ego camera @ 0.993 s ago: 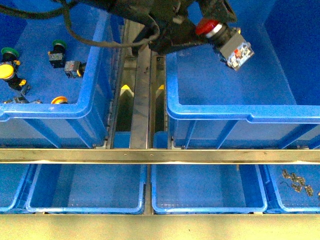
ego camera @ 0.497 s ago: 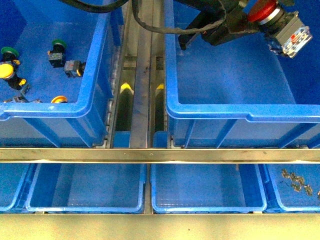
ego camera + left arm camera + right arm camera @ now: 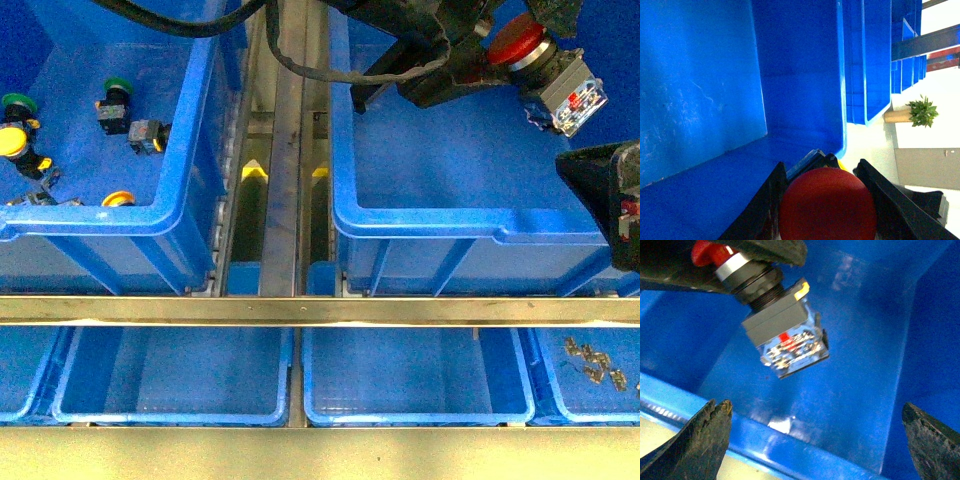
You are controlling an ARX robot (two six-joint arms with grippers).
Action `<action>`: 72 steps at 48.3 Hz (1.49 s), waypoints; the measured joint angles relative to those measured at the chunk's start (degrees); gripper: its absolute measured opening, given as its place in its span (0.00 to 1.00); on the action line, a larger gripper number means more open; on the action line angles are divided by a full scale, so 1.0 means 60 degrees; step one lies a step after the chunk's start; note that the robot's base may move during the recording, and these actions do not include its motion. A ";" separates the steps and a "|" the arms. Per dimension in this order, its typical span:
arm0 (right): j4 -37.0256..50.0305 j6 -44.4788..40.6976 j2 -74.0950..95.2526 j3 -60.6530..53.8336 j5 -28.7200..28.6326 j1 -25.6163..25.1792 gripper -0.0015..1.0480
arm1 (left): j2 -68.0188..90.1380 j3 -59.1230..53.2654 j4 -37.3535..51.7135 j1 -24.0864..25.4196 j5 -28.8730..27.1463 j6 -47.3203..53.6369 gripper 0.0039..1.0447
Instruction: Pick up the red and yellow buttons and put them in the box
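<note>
Item: red button (image 3: 782,335). Cap pinched between my left gripper (image 3: 827,200) jaws, body hanging free over the box (image 3: 470,225) interior, ready for my right gripper to grip. Right gripper (image 3: 812,440): jaws spread, empty, near the rim.

steel rail (image 3: 300,310) spans the rack front, side to side. metal channel (image 3: 283,200) runs back between the upper bins, with yellow markers (image 3: 253,173) in it. shallow blue trays (image 3: 170,415) sit below the rail, small metal parts (image 3: 595,362) in the rightmost. left wrist view: potted plant (image 3: 922,111), grey panel (image 3: 927,167), bright pale surface (image 3: 875,145), wall or floor unclear.
</note>
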 joint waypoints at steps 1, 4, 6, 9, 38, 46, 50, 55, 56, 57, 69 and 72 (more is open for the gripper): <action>0.0062 -0.0124 0.0102 0.0073 0.0004 -0.0033 0.94 | 0.0000 0.0000 0.0000 -0.0007 0.0000 0.0000 0.32; 0.0208 -0.0317 0.0288 0.0222 -0.0007 -0.0095 0.94 | 0.0000 0.0000 0.0000 -0.0026 0.0004 -0.0004 0.32; 0.0324 -0.0514 0.0488 0.0426 -0.0044 -0.0117 0.94 | 0.0000 0.0000 0.0000 -0.0036 0.0004 -0.0004 0.32; 0.0448 -0.0765 0.0761 0.0685 -0.0131 -0.0087 0.94 | 0.0000 0.0000 0.0000 -0.0051 0.0004 -0.0004 0.32; 0.1158 -0.1989 0.2659 0.1949 -0.0393 0.0477 0.92 | -0.0004 -0.0011 0.0000 0.0033 -0.0178 -0.0029 0.32; 0.1155 -0.2084 0.2809 0.2011 -0.0372 0.0372 0.70 | -0.0004 -0.0029 0.0007 0.0047 -0.0175 -0.0051 0.32; 0.1133 -0.2106 0.2809 0.2007 -0.0353 0.0353 0.60 | -0.0004 -0.0033 0.0011 0.0051 -0.0102 -0.0062 0.32; 0.1126 -0.1996 0.2805 0.2007 -0.0470 0.0317 0.49 | -0.0004 -0.0033 0.0051 0.0051 -0.0095 -0.0047 0.32; 0.1126 -0.1920 0.2801 0.2007 -0.0481 0.0317 0.46 | -0.0004 -0.0033 0.0062 0.0051 -0.0080 -0.0051 0.32; 0.1126 -0.1912 0.2801 0.2007 -0.0481 0.0317 0.44 | -0.0004 -0.0033 0.0066 0.0051 -0.0073 -0.0047 0.32; 0.1169 -0.1887 0.2783 0.1971 -0.0470 0.0317 0.38 | -0.0047 -0.0084 0.0069 0.0058 -0.0113 -0.0007 0.32; 0.1166 -0.1832 0.2769 0.1942 -0.0539 0.0317 0.38 | -0.0087 -0.0131 0.0069 0.0062 -0.0200 0.0076 0.36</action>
